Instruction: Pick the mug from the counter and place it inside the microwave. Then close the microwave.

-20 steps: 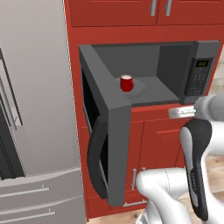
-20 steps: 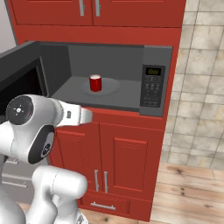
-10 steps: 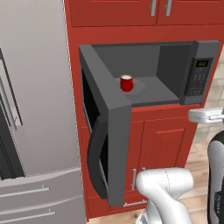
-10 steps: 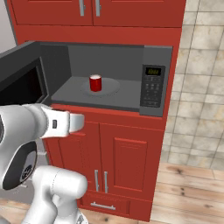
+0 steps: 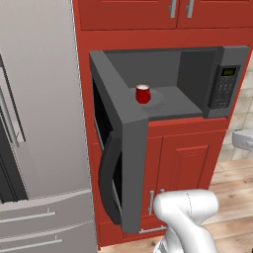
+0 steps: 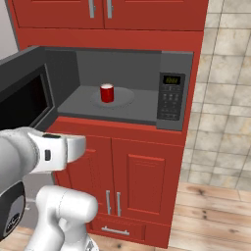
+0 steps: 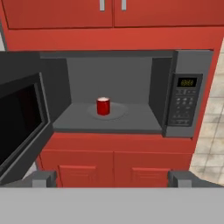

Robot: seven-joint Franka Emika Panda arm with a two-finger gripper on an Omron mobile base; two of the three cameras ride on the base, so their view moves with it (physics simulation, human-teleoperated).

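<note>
The red mug (image 5: 143, 94) (image 6: 107, 93) (image 7: 103, 106) stands upright on the turntable inside the microwave (image 5: 225, 84) (image 6: 171, 95) (image 7: 183, 100). The microwave's door (image 5: 128, 163) (image 6: 24, 98) (image 7: 19, 122) is swung wide open to the left. My gripper (image 7: 112, 178) is open and empty, well back from the oven opening and facing the mug from slightly above. Its fingertips (image 7: 43, 178) stand far apart. The counter is out of view.
A steel fridge (image 5: 39, 99) stands left of the open door. Red cabinet doors (image 6: 137, 176) run below the microwave and more hang above (image 7: 113, 11). A tiled wall (image 6: 225, 73) and wooden floor (image 6: 215, 211) lie to the right.
My arm has drawn back from the microwave and sunk a little. The mug and the door have stayed where they were. The jaws stayed open.
</note>
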